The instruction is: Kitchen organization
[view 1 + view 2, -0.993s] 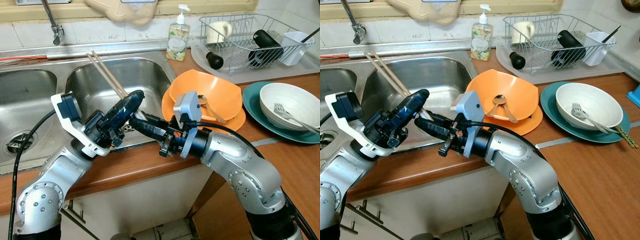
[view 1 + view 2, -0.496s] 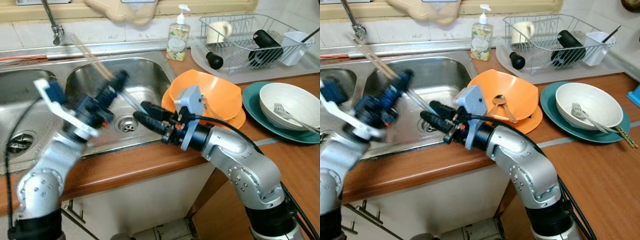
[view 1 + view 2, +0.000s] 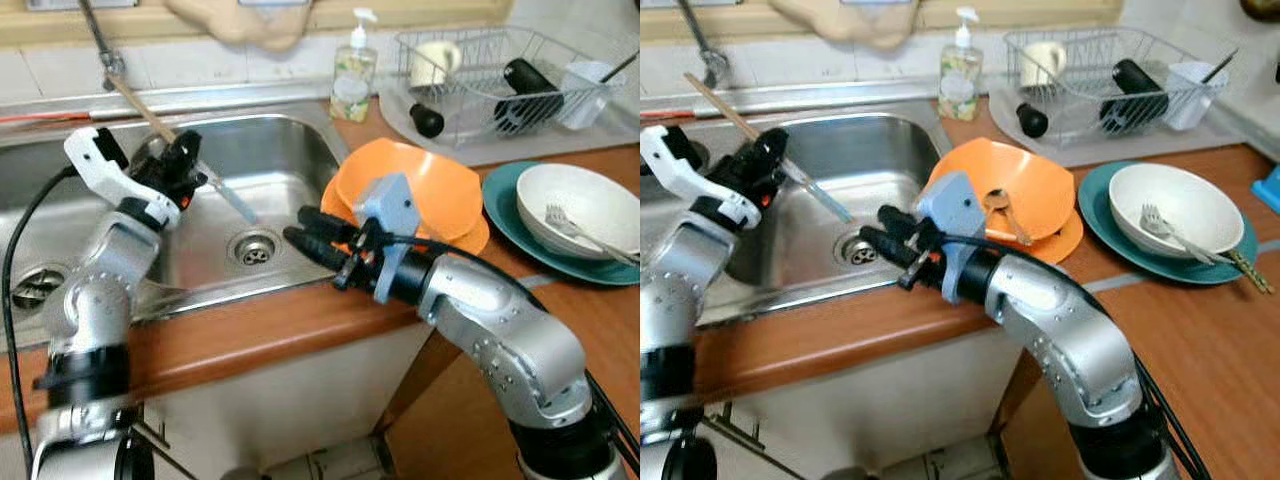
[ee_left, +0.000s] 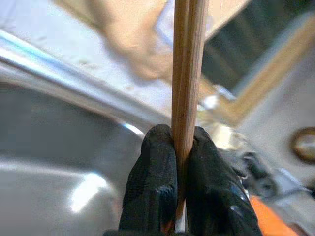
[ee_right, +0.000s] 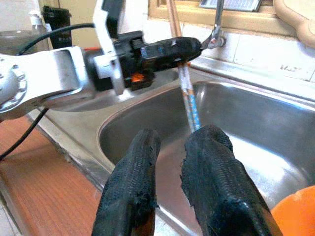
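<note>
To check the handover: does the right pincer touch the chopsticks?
Apart. The right wrist view shows a gap between the right pincer and the chopsticks.

Soap bottle (image 3: 353, 68) behind sink (image 3: 290, 150).

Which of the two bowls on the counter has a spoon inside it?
The orange bowl, next to the sink: a spoon lies in it. The white bowl, on the teal plate, holds a fork instead.

glossy steel sink (image 3: 290, 160) — matt wooden chopsticks (image 4: 188, 73) — grainy black rubber-like fingers (image 5: 206, 177) — smooth wood-look counter (image 3: 250, 335).
</note>
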Controlling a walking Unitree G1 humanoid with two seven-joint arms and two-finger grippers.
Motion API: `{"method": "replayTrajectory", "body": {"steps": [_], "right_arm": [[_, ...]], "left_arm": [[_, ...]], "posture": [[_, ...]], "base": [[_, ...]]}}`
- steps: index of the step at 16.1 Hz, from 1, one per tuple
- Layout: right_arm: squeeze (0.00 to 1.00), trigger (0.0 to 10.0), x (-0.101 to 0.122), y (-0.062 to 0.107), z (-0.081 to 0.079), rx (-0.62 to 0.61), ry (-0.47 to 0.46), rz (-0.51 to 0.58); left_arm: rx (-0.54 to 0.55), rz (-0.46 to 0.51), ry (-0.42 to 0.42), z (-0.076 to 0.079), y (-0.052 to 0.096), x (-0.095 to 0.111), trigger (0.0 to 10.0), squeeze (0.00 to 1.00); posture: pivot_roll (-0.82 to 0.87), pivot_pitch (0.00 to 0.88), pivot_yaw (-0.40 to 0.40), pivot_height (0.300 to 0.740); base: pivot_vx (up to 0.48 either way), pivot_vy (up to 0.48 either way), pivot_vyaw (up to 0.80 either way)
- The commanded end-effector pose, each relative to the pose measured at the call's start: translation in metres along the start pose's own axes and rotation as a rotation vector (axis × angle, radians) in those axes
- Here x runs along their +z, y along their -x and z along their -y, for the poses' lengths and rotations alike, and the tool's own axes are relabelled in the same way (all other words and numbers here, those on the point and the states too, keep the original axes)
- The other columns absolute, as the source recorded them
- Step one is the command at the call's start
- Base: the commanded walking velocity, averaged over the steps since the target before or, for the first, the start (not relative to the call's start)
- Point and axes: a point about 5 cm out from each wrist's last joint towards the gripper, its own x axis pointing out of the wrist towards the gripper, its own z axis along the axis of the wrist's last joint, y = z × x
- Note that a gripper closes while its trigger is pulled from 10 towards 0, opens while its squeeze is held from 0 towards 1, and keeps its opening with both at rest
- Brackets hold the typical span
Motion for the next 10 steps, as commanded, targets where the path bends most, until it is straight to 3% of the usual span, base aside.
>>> {"method": "replayTrajectory", "body": {"steps": [1,2,3,4,5,8,10], "right_arm": [[0.00,10.0,0.001,0.002,-0.004,-0.014,0.013,-0.012],[0.00,10.0,-0.001,0.002,-0.005,-0.036,0.013,-0.025],[0.00,10.0,-0.002,0.002,-0.006,-0.052,0.011,-0.032],[0.00,10.0,-0.002,0.002,-0.006,-0.064,0.010,-0.034],[0.00,10.0,-0.003,0.002,-0.006,-0.072,0.011,-0.036],[0.00,10.0,-0.002,0.002,-0.005,-0.085,0.022,-0.040],[0.00,10.0,-0.001,0.002,-0.004,-0.094,0.029,-0.041]], "left_arm": [[0.078,-0.009,-0.037,-0.008,-0.005,0.002,8.9,0.00],[0.191,-0.048,-0.073,-0.021,-0.012,-0.001,10.0,0.00],[0.265,-0.089,-0.107,-0.030,-0.015,-0.005,10.0,0.00],[0.335,-0.129,-0.126,-0.037,-0.017,-0.009,10.0,0.54],[0.414,-0.161,-0.133,-0.046,-0.016,-0.013,10.0,1.00],[0.485,-0.187,-0.142,-0.056,-0.014,-0.019,10.0,1.00],[0.525,-0.178,-0.205,-0.059,-0.015,-0.019,10.0,1.00]], "posture": [[-0.07,0.000,0.032,0.740],[-0.07,0.000,0.039,0.740],[-0.07,0.000,0.041,0.740],[-0.07,0.000,0.042,0.740],[-0.06,0.000,0.042,0.740],[-0.06,0.000,0.040,0.740],[-0.05,0.000,0.039,0.740]], "base": [[0.000,0.000,0.00],[0.000,0.000,0.00],[0.000,0.000,0.00],[0.000,0.000,0.00],[0.000,0.000,0.00],[0.000,0.000,0.00],[0.000,0.000,0.00]]}}
